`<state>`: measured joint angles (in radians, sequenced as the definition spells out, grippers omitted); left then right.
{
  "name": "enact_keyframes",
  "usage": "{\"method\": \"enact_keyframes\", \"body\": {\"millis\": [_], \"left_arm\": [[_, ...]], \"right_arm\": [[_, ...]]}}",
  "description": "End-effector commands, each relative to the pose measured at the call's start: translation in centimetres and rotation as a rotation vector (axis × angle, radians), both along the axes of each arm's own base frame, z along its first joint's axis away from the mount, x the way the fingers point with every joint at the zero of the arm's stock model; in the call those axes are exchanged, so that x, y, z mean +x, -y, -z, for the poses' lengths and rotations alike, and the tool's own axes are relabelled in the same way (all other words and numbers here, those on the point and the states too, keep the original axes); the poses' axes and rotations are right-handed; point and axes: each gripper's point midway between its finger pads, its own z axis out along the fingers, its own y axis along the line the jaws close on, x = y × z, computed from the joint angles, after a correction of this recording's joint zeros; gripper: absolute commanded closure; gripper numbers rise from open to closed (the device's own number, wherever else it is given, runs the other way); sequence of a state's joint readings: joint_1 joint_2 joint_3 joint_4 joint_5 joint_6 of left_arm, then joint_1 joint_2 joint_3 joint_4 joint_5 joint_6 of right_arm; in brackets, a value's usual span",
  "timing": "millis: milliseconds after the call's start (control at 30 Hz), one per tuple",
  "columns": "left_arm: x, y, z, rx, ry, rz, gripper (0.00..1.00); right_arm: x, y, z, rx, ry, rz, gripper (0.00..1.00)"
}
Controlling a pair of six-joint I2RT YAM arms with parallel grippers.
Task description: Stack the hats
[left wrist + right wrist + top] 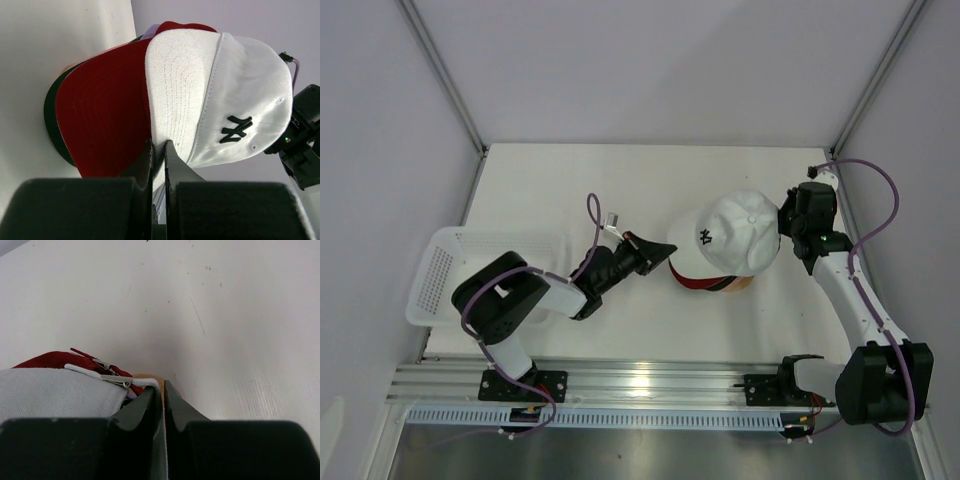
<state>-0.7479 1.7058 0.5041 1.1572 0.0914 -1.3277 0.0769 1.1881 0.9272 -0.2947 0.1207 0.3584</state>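
White cap (740, 235) (topmost) lies between left tool (660, 250) and right tool (783, 232).

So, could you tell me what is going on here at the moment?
The two arms are stacking caps. A white cap sits on top of the pile, with a red cap showing beneath it. The left gripper is shut and seems to pinch the edge of the white cap's brim. The right gripper is at the back of that cap by the strap, jaws nearly together; whether it grips anything is unclear.
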Motion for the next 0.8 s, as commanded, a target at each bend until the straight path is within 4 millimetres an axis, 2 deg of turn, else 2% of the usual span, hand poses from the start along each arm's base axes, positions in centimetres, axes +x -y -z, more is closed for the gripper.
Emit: {"method": "enact_keyframes", "body": {"millis": [0,133,200,233,333,367,433,467,500,633,700,767], "left_arm": [[0.6,-3.0,10.9,0.338,-0.216,-0.113,0.99],[0.5,-3.2,12.5,0.431,-0.256,-0.104,0.99],[1.2,-3.0,12.0,0.473,-0.276,-0.113,0.99],[0.3,-4.0,13.3,0.549,-0.334,-0.108,0.99],[-0.4,-4.3,12.8,0.577,-0.405,-0.102,0.99],[-1.6,-5.3,13.7,0.629,-0.468,-0.100,0.99],[-2.2,-6.2,13.7,0.650,-0.538,-0.133,0.99],[-3.2,-7.3,14.6,0.703,-0.606,-0.144,0.99],[-3.4,-7.7,14.8,0.705,-0.634,-0.161,0.99],[-3.7,-7.0,15.3,0.697,-0.668,-0.126,0.99],[-4.9,-7.1,17.2,0.741,-0.728,-0.094,0.99],[-5.5,-6.6,18.0,0.739,-0.774,-0.074,0.99]], "right_arm": [[-0.8,0.9,2.8,-0.042,-0.107,0.033,0.86],[-0.8,1.0,3.4,-0.046,-0.131,0.035,0.86],[-0.9,1.1,3.6,-0.050,-0.143,0.039,0.87],[-0.8,1.0,3.3,-0.051,-0.139,0.035,0.87],[-1.0,1.2,3.0,-0.061,-0.146,0.047,0.86],[-1.1,1.3,2.8,-0.063,-0.145,0.051,0.86],[-1.2,1.5,2.7,-0.067,-0.143,0.059,0.85],[-1.3,1.5,2.9,-0.067,-0.149,0.061,0.85],[-1.3,1.5,3.0,-0.066,-0.152,0.062,0.85],[-1.6,1.3,3.8,-0.064,-0.174,0.056,0.85],[-1.7,1.2,4.1,-0.069,-0.185,0.052,0.85],[-1.8,1.3,4.4,-0.074,-0.196,0.053,0.85]]}}
